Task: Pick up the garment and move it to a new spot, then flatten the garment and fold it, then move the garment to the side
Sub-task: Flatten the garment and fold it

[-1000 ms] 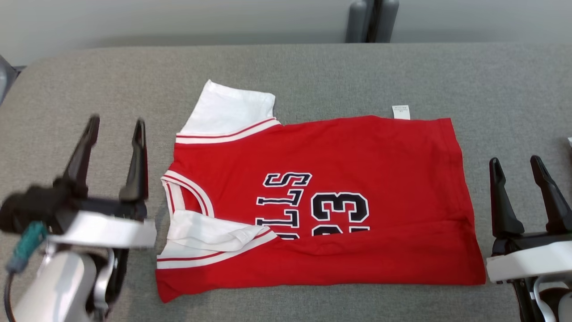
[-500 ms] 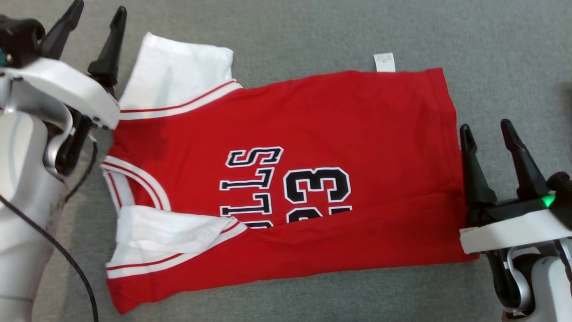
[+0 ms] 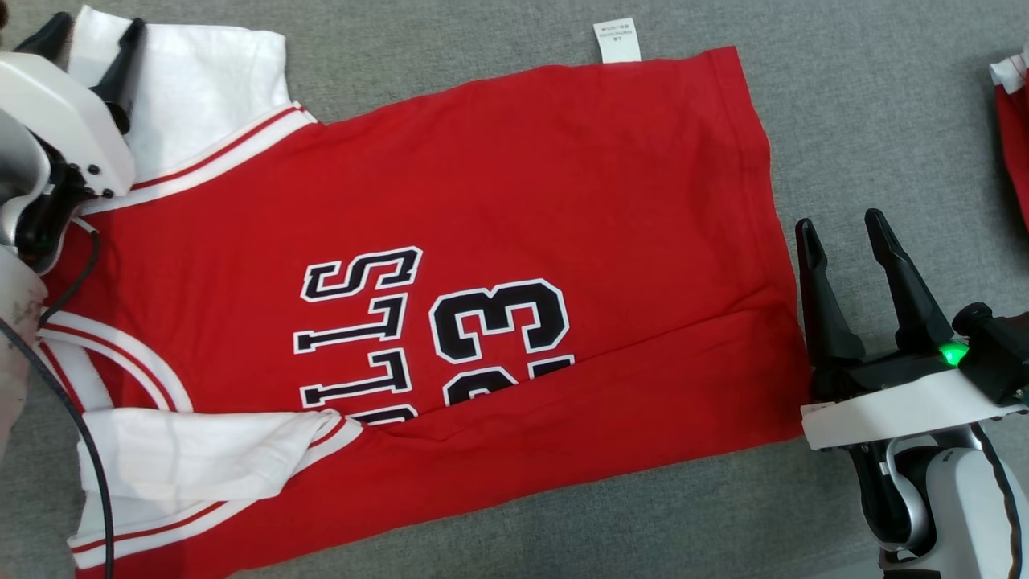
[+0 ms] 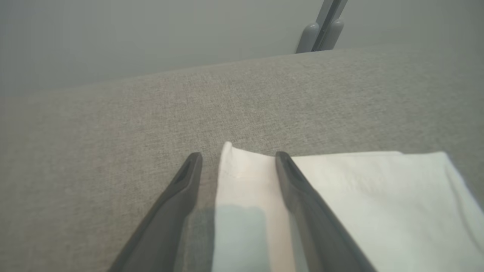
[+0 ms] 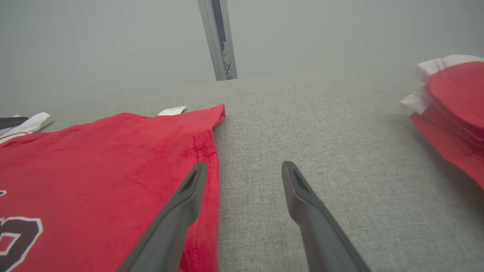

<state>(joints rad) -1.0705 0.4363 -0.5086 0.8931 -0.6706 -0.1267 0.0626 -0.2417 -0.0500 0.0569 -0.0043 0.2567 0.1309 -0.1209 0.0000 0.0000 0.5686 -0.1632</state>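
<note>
The red shirt (image 3: 482, 185) lies spread flat on the gray table (image 3: 884, 121), filling most of the head view, its collar end toward the robot's left and its hem toward the right. Black letters and the number 23 (image 3: 498, 322) run across the chest; a fold along the near side hides the lower part of them. One white sleeve (image 3: 209, 80) sticks out at the far left corner, and the other (image 3: 193, 458) is folded in over the red cloth at the near left. A small white tag (image 3: 617, 40) pokes out past the far edge.

The left gripper (image 3: 90, 40) sits at the far sleeve with its fingers spread and nothing held. In the left wrist view the left gripper (image 4: 238, 158) straddles the sleeve's outer corner (image 4: 245, 170) — one finger over bare table, the other over white cloth. Whether the tips touch the cloth I cannot tell.

The right gripper (image 3: 842, 227) is just beside the hem, jaws apart and empty, with a green light (image 3: 953, 352) lit on its base. In the right wrist view the right gripper (image 5: 245, 166) has one finger over the hem's edge and the other over bare table.

Well off to the right lies another red and white piece of clothing (image 5: 450, 109), apart from the shirt.
</note>
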